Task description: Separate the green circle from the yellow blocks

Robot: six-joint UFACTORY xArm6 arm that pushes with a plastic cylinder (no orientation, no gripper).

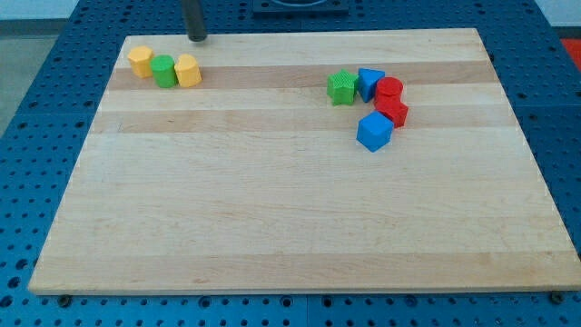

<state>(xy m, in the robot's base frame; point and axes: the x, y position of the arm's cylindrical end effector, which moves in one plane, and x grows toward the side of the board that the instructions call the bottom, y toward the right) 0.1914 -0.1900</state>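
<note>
The green circle (164, 71) sits near the board's top left corner, squeezed between two yellow blocks and touching both. One yellow block (140, 61) is on its left and slightly higher in the view. The other yellow block (188, 70) is on its right. My tip (196, 37) rests at the board's top edge, just above the right yellow block and a short gap away from it, touching no block.
A second cluster lies at the upper right: a green star-like block (342, 87), a blue triangle (369, 83), a red round block (389, 91), a red block (392, 112) and a blue block (374, 132). The wooden board (290, 227) lies on a blue perforated table.
</note>
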